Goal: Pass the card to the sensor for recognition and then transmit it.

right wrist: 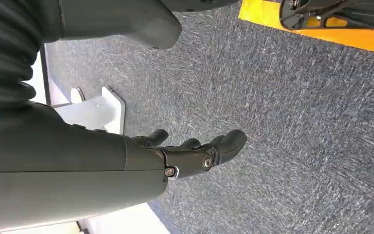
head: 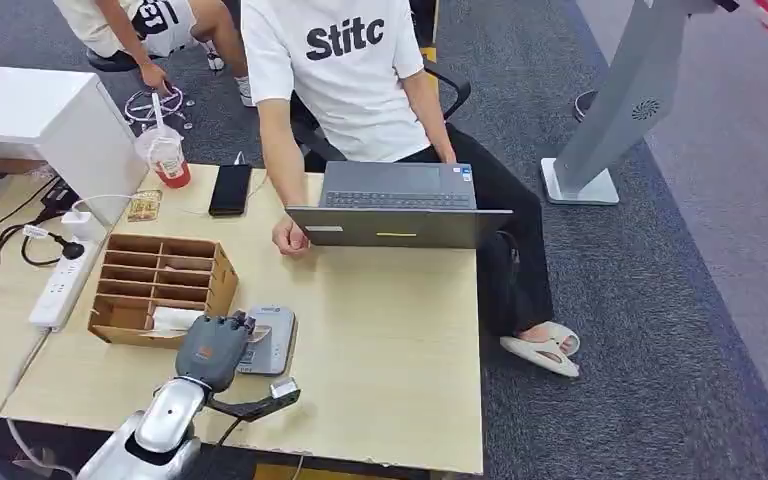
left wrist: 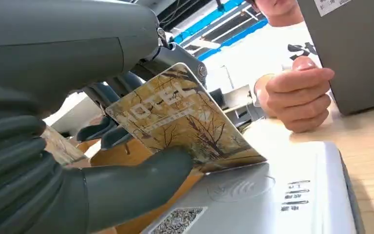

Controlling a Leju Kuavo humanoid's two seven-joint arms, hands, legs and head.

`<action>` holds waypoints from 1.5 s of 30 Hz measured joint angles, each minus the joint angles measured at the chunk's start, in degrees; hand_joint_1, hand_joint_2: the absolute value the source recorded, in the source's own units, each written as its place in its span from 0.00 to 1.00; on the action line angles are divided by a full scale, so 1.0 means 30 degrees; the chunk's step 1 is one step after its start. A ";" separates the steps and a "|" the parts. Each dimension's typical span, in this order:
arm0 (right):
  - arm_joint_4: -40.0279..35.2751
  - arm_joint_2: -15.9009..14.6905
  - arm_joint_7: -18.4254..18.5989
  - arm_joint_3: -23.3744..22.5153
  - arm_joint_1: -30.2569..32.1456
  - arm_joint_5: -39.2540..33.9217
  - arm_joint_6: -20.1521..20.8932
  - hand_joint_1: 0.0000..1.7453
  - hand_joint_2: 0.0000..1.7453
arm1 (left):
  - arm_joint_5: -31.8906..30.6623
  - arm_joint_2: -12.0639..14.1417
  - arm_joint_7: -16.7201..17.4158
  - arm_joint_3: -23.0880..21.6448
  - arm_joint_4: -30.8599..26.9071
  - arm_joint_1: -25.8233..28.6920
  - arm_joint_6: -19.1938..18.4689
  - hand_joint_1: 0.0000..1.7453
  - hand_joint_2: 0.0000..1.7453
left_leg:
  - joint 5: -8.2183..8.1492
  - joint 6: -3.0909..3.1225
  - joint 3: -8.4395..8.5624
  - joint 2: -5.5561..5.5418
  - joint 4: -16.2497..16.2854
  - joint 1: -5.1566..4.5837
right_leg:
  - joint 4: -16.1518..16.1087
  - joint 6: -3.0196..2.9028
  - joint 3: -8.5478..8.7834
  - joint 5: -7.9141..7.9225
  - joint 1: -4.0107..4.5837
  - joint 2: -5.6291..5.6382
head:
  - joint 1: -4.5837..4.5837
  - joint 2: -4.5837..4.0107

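My left hand (head: 216, 345) hovers over the near left part of the wooden table (head: 390, 350), just above the white card sensor (head: 272, 338). In the left wrist view the hand (left wrist: 102, 146) pinches a tan card with a tree pattern (left wrist: 185, 119) between thumb and fingers. The card is tilted, its lower edge close over the sensor's (left wrist: 272, 195) contactless mark. My right hand (right wrist: 195, 153) hangs over the grey carpet, fingers apart and holding nothing.
A cardboard slot box (head: 160, 285) stands just left of the sensor. A person sits across the table with a fist (head: 290, 238) beside a grey laptop (head: 398, 205). A phone (head: 230, 188), a red cup (head: 168, 158) and a power strip (head: 58, 285) lie at the far left.
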 joint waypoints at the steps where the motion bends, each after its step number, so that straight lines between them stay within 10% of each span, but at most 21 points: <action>1: 0.0000 0.0000 0.0000 -0.0007 -0.0002 0.0022 0.0014 0.00 1.00 | 0.0007 -0.0087 0.0001 0.0101 0.0130 -0.0001 0.0021 1.00 1.00 | 0.0000 0.0000 0.0013 -0.0001 -0.0001 0.0000 | 0.0000 0.0000 0.0015 0.0000 0.0000 0.0000 | 0.0007 0.0000; 8: 0.0007 0.0000 0.0000 0.0000 0.0012 0.0066 0.0036 0.00 1.00 | -0.0029 -0.0225 0.0270 0.0911 0.0325 -0.0044 0.2224 1.00 1.00 | 0.0019 0.0007 0.0047 0.0010 -0.0001 0.0003 | 0.0004 -0.0004 0.0029 0.0011 0.0004 0.0013 | 0.0000 0.0000; 23: 0.0007 0.0007 0.0080 0.0044 0.0079 0.0473 -0.0058 0.00 1.00 | 0.1749 0.1101 -0.1384 0.5530 -0.8941 -0.1124 0.3060 1.00 1.00 | 0.0032 0.0004 -0.0068 0.0011 0.0000 0.0005 | 0.0007 -0.0002 -0.0081 0.0017 0.0005 0.0023 | 0.0007 0.0000; 45: 0.0007 0.0007 0.0124 0.0182 0.0074 0.0721 -0.0029 0.00 1.00 | 0.1413 0.1392 -0.1712 0.7183 -1.0689 -0.3108 0.3832 1.00 1.00 | 0.0033 0.0004 -0.0074 0.0025 0.0001 0.0005 | 0.0009 0.0000 -0.0105 0.0022 0.0005 0.0056 | 0.0007 0.0000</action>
